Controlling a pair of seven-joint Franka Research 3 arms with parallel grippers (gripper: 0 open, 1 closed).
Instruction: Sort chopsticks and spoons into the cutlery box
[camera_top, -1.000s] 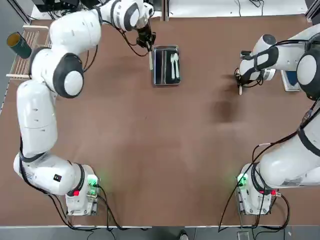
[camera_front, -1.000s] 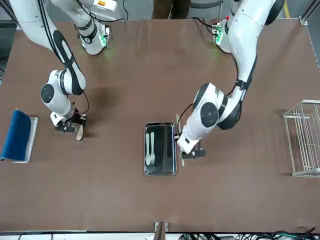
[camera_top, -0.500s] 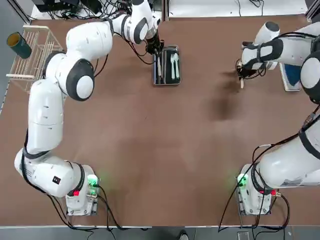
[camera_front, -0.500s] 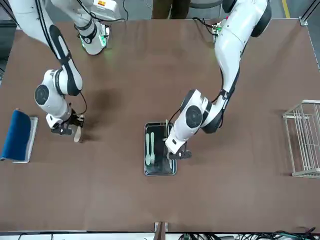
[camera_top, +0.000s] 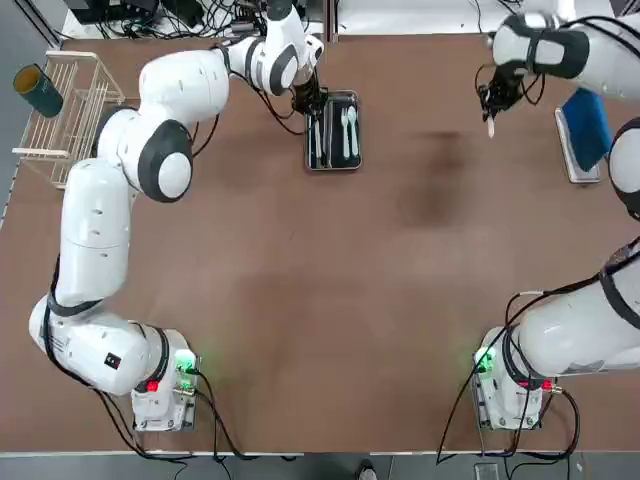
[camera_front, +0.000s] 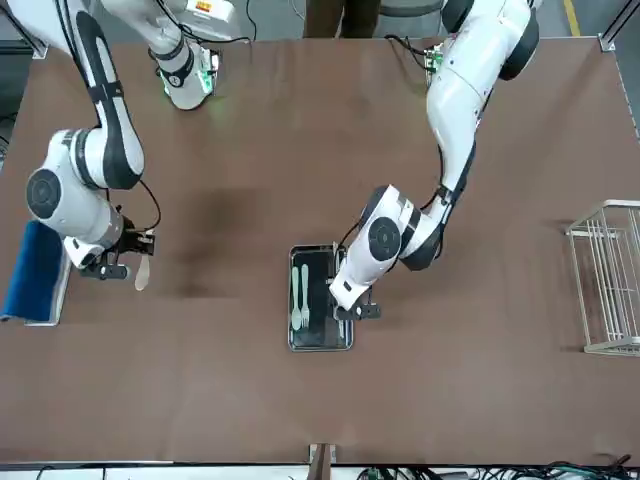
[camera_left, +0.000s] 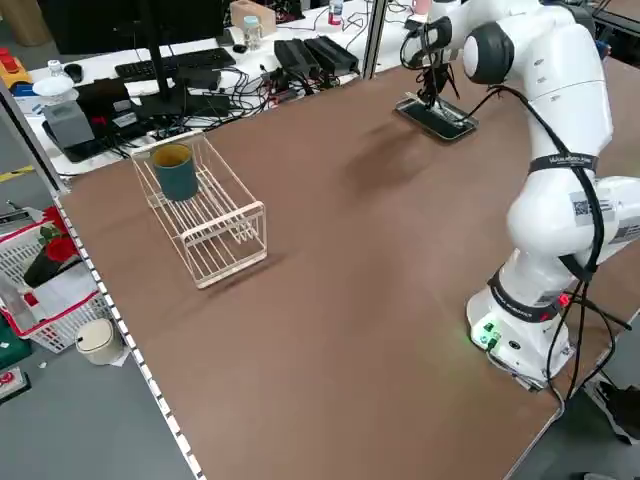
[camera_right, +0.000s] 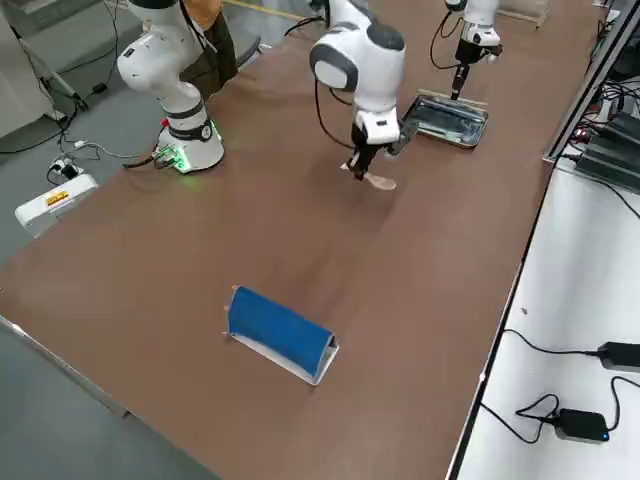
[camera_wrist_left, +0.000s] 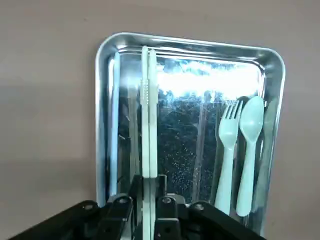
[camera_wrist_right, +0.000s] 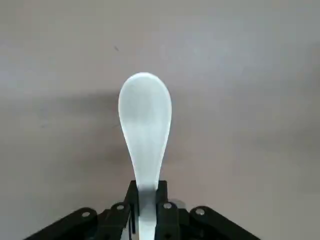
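Note:
The cutlery box (camera_top: 358, 132) is a shiny metal tray at the far middle of the table. My left gripper (camera_top: 312, 108) hangs over its left compartment, shut on the pale chopsticks (camera_wrist_left: 148, 125), which run along that compartment. A white spoon (camera_wrist_left: 249, 150) and a white fork (camera_wrist_left: 227, 150) lie in the other compartment. Far to the right, my right gripper (camera_top: 489, 108) is raised off the table, shut on the handle of another white spoon (camera_wrist_right: 145, 130), whose bowl points away from the fingers (camera_wrist_right: 116, 212).
A white wire rack (camera_top: 70, 105) holding a dark green cup (camera_top: 38, 90) stands at the far left corner. A grey tray with a rolled blue cloth (camera_top: 588, 128) sits at the far right edge, close to my right gripper.
My left gripper carried the chopsticks from beside the box to over its left compartment. My right gripper lifted the spoon higher and moved it toward the far edge.

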